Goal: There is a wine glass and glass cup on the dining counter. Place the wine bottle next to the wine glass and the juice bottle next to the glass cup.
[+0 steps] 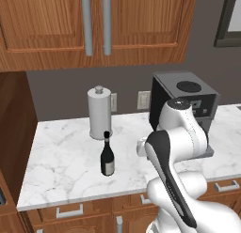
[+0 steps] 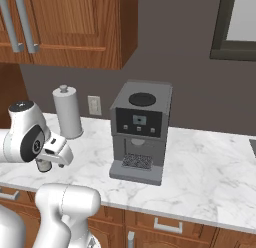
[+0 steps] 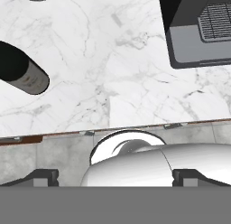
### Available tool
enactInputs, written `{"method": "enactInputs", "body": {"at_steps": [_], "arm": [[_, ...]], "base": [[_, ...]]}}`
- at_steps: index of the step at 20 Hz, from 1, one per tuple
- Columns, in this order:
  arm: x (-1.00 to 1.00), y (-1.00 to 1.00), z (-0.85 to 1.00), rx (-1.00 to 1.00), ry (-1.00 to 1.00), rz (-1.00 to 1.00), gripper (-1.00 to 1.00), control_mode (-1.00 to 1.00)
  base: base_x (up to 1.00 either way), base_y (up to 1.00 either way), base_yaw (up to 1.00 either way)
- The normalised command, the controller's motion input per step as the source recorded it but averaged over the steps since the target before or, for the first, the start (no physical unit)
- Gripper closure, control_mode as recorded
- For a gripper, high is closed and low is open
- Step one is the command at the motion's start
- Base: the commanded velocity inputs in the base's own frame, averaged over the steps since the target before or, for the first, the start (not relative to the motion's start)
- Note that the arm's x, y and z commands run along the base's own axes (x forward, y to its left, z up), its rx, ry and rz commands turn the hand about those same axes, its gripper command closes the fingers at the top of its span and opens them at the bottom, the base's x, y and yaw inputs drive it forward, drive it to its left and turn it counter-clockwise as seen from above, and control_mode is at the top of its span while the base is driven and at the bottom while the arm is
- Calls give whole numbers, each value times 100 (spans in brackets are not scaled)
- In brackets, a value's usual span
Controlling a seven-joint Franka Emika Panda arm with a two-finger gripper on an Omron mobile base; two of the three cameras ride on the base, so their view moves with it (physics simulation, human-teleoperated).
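1 bottle [image 1: 107, 158] waits mid-worktop [image 1: 61, 152]; the gripper [image 3: 115, 178], spread wide above the front edge, must descend around it.

In the left base view the wine bottle [image 1: 107, 155] stands on the countertop [image 1: 61, 157] at centre left, the paper towel roll [image 1: 99, 113] behind it, the coffee machine [image 1: 186, 105] at right, cabinets [image 1: 94, 25] above.
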Motion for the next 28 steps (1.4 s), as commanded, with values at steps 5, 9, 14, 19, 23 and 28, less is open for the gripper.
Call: {"method": "enactInputs", "body": {"at_steps": [5,9,14,19,23,28], "arm": [[0,0,0,0,0,0,-100,100],[0,0,0,0,0,0,-100,100],[0,0,0,0,0,0,-100,100],[0,0,0,0,0,0,-100,100],[0,0,0,0,0,0,-100,100],[0,0,0,0,0,0,-100,100]], "base": [[3,0,0],[0,0,0],[0,0,0],[0,0,0],[0,0,0],[0,0,0]]}}
